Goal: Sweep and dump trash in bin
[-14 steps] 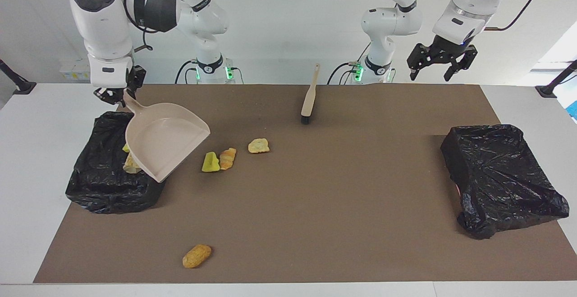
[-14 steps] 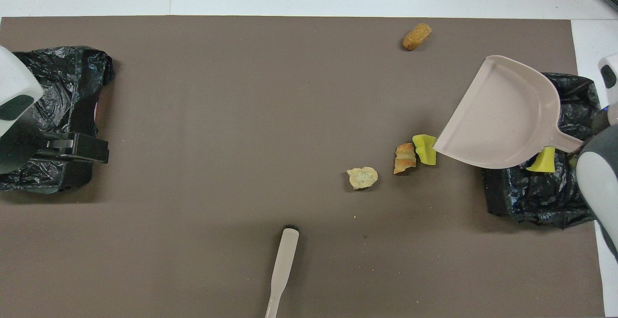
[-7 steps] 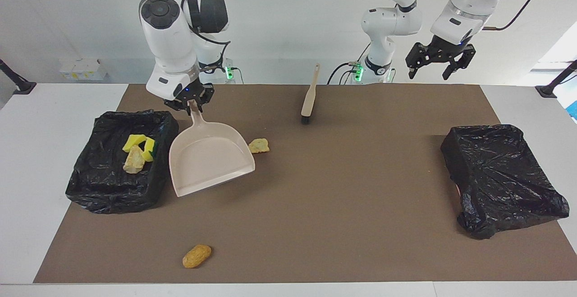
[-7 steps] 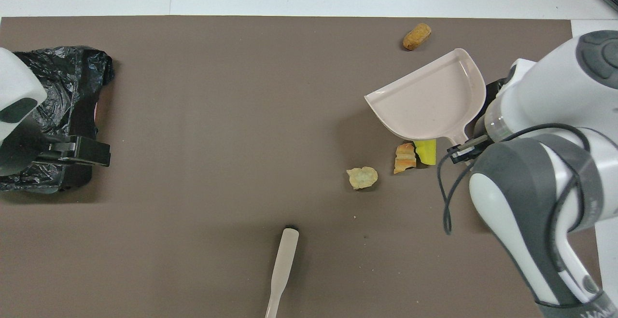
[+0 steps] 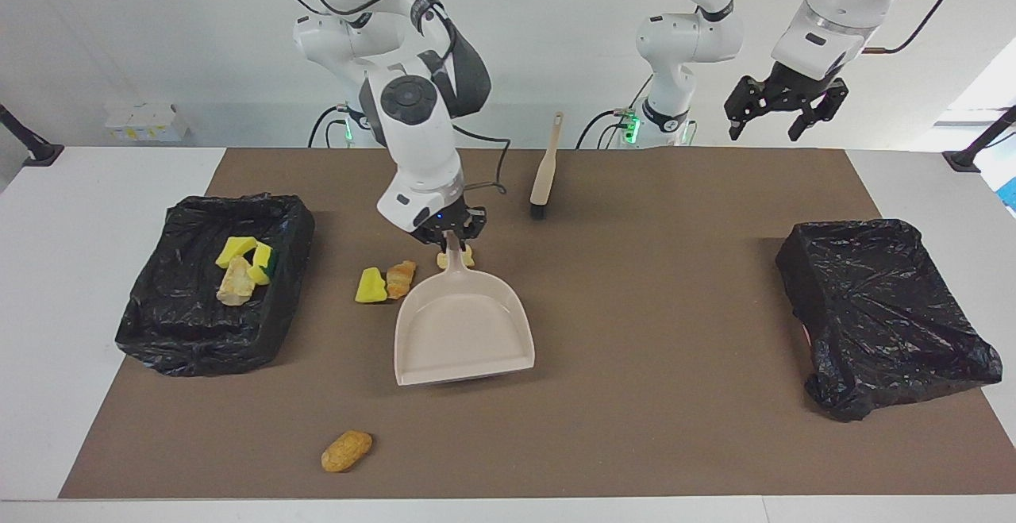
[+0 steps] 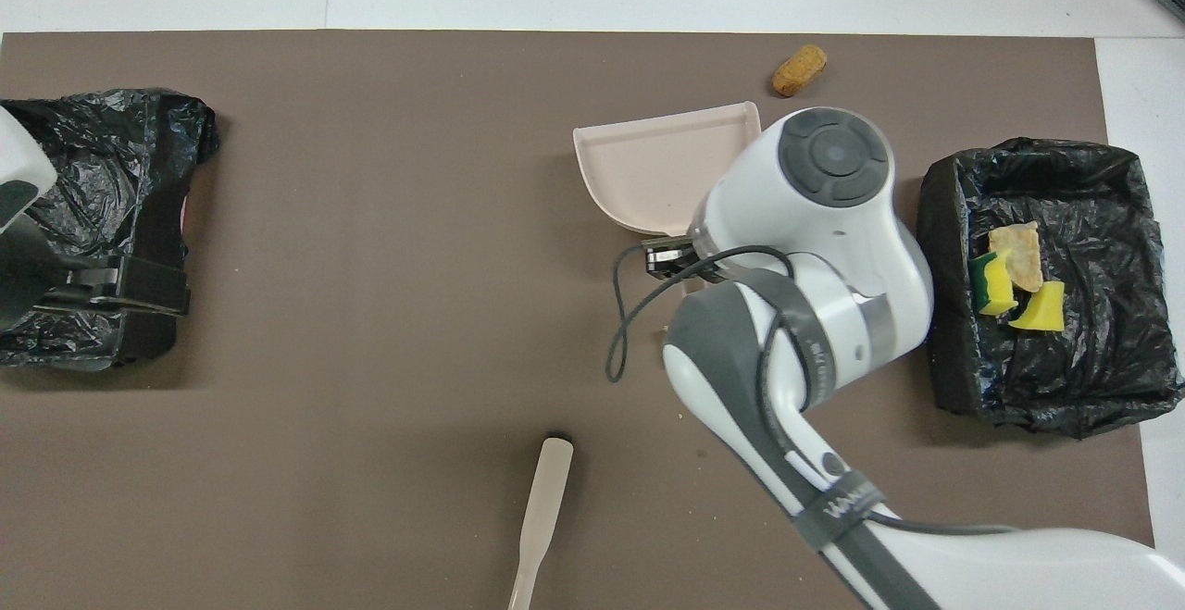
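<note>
Brush (image 5: 544, 167) lies nearest the robots, untouched. Left gripper (image 5: 786, 110) waits high over the tabletop's (image 5: 651, 428) left-arm end, fingers spread, empty. Right gripper (image 5: 451, 231) has fingers pinched on the dustpan (image 5: 460, 328) handle, pan mouth facing away from the robots. Best set flat, lip down, beside the yellow sponge piece (image 5: 370, 286), croissant (image 5: 402, 278) and pale lump (image 5: 464, 255). Three scraps sit in the bin (image 5: 159, 332) at the right-arm end. Second bin (image 5: 881, 309) is unused. Bread lump (image 5: 346, 451) lies farthest, needing a separate pass.

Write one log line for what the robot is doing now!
right pincer: shut on dustpan handle | left pincer: open, waiting | bin: three scraps | mat: four scraps
</note>
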### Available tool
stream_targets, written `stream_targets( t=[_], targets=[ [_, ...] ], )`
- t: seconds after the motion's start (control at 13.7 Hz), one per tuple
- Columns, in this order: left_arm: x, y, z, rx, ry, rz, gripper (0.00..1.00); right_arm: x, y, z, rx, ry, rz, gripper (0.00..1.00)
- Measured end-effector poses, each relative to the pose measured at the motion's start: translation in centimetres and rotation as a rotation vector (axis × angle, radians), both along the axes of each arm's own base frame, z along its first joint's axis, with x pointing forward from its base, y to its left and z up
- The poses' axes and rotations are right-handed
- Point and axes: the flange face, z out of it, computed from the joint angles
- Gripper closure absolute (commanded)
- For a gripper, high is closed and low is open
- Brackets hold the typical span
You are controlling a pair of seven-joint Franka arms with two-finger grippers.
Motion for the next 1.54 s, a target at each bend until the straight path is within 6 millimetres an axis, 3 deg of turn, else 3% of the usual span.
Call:
stream_targets(
  t=[0.22,0.29,0.37,0.66,0.8,1.02,1.32,1.54],
  targets=[
    [0.1,0.9,0.0,0.000,0.000,0.017,0.00,1.1,9.4,-5.5,0.053,-0.010,-0.124,1.00],
    [0.1,0.8,0.0,0.000,0.000,0.016,0.00,1.6,11.5,-6.9,0.066,-0.008,-0.155,0.88],
    [0.1,0.8,0.0,0.000,0.000,0.016,0.00,2.1,12.4,-7.5,0.074,-0.009,-0.169,0.01],
    [0.1,0.8,0.0,0.000,-0.001,0.016,0.00,3.2,12.3,-5.9,0.095,-0.040,-0.181,0.00],
    [0.1,0.8,0.0,0.000,-0.001,0.016,0.00,3.3,12.1,-3.9,0.107,-0.061,-0.182,0.00],
    [0.1,0.8,0.0,0.000,-0.001,0.016,0.00,2.4,10.2,-0.1,0.085,-0.051,-0.189,0.00],
    [0.1,0.8,0.0,0.000,-0.001,0.015,0.00,-1.9,7.9,4.9,0.027,-0.020,-0.175,0.00],
    [0.1,0.8,0.0,0.000,-0.001,0.015,0.00,-6.0,5.9,6.6,-0.026,0.019,-0.167,0.00]
  ],
)
